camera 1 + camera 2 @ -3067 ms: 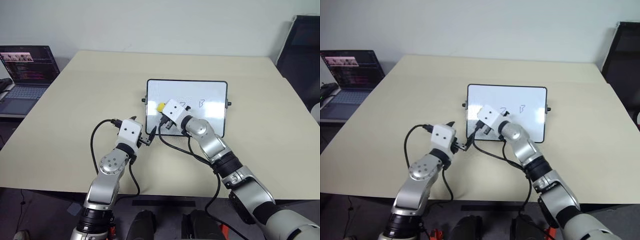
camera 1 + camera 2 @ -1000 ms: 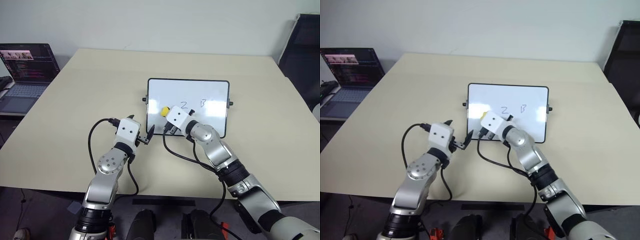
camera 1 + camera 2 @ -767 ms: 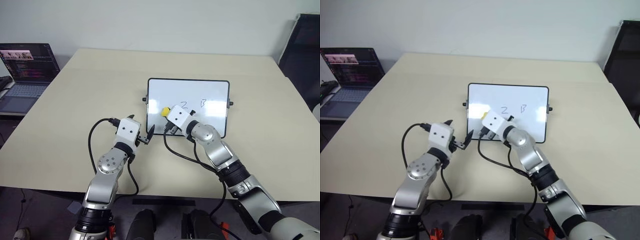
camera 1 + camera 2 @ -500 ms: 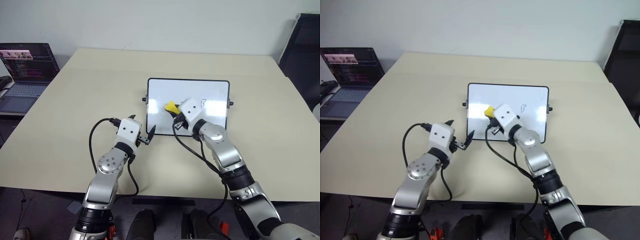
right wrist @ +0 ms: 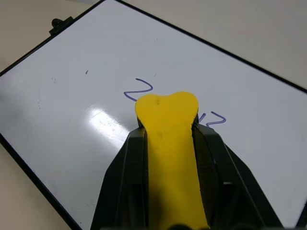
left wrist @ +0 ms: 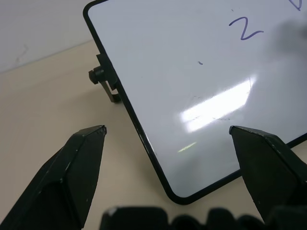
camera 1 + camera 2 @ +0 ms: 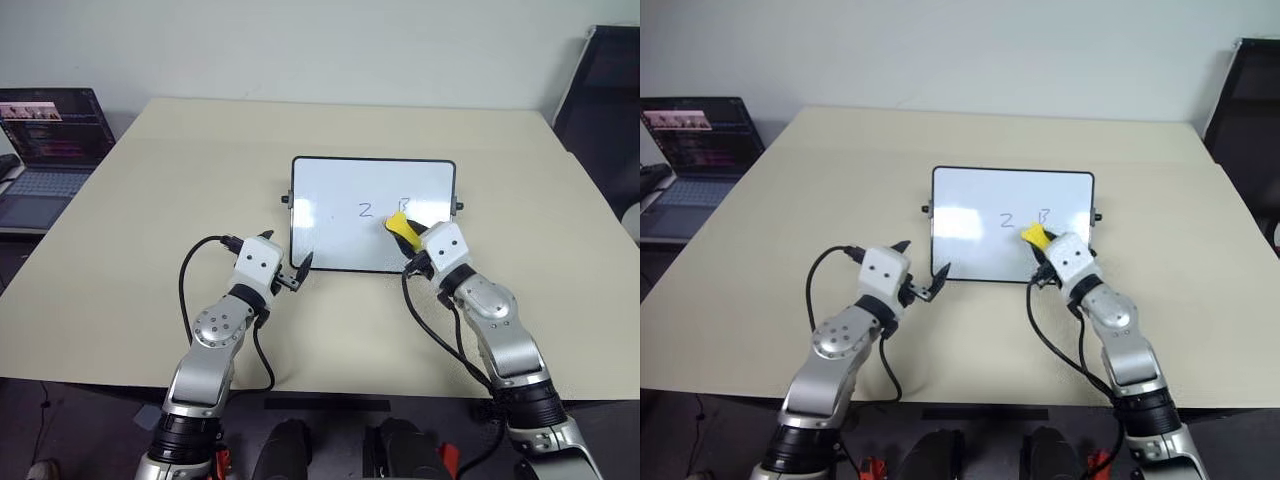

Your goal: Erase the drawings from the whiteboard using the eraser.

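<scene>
A broad beige worktop [image 7: 150, 200] fills most of the room in front of me, matte and plain, with a faint seam running across it well beyond the fingers. Behind its far edge stands a bare pale wall [image 7: 320, 45], evenly lit. Far off past the left-hand fingers an open laptop [image 7: 45, 140] sits on a lower grey surface, its screen lit with dark windows. Off to the other side, well beyond the right-hand fingers, a tall black panel [image 7: 600, 90] leans by the corner. Beneath the near edge the floor [image 7: 60, 420] looks dark grey.
</scene>
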`<state>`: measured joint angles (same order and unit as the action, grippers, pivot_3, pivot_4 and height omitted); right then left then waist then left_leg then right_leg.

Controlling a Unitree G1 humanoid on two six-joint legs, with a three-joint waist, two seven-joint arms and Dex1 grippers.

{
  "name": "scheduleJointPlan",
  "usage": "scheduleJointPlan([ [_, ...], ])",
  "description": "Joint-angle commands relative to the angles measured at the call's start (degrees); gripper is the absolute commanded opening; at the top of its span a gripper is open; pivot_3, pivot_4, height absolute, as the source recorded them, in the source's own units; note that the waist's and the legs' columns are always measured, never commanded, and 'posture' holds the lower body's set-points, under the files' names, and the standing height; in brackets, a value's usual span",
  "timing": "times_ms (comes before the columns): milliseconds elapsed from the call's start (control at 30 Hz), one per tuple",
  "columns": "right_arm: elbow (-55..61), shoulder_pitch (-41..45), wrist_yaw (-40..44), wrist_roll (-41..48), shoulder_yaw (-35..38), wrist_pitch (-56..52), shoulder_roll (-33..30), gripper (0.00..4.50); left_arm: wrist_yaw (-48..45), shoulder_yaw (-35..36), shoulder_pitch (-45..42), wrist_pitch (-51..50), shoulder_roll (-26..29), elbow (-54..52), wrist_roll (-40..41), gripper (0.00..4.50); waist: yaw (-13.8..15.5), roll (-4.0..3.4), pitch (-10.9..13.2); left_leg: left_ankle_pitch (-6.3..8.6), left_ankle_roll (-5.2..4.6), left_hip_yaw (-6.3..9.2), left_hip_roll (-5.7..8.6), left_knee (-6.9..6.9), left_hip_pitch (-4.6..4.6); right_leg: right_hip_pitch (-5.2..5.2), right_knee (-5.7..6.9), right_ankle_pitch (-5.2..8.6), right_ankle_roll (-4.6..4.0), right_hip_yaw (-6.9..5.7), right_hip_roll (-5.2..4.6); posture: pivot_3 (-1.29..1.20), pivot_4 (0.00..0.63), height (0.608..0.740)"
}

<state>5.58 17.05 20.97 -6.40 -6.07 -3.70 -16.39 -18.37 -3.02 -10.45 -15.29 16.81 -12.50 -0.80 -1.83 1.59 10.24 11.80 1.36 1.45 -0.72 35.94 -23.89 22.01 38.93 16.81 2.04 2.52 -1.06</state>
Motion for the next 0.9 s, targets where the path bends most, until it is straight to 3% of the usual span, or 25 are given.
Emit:
scheduleJointPlan([
  [33, 1.0, -0.8, -1.2, -1.0, -0.1, 3.9, -0.4, 0.97, -0.5, 0.5, -1.0, 1.7, 0.4, -0.6, 0.4, 4.50, 0.0, 0.00, 0.0, 0.00, 0.00, -0.01, 0.00, 0.00, 0.00, 0.00, 0.00, 0.00, 0.00, 0.01, 0.00, 0.00, 0.150, 0.740],
  [567, -0.6, -0.4, -2.4, -1.1, 0.1, 4.9, -0.2, 0.97, -0.7, 0.8, -0.8, 1.7, 0.3, -0.8, 0.3, 4.50, 0.1, 0.00, 0.0, 0.00, 0.00, -0.01, 0.01, 0.01, 0.00, -0.01, 0.00, 0.00, 0.00, 0.01, -0.01, 0.00, 0.150, 0.740],
  [900, -4.1, 7.6, -2.8, -1.7, -0.6, 2.9, 0.8, 0.97, -0.7, 0.6, -2.0, 2.2, 0.1, 0.6, 0.3, 4.50, 0.1, 0.00, 0.0, 0.00, 0.00, -0.02, 0.02, 0.03, 0.01, -0.02, 0.02, -0.01, -0.01, 0.01, -0.01, 0.00, 0.150, 0.740],
])
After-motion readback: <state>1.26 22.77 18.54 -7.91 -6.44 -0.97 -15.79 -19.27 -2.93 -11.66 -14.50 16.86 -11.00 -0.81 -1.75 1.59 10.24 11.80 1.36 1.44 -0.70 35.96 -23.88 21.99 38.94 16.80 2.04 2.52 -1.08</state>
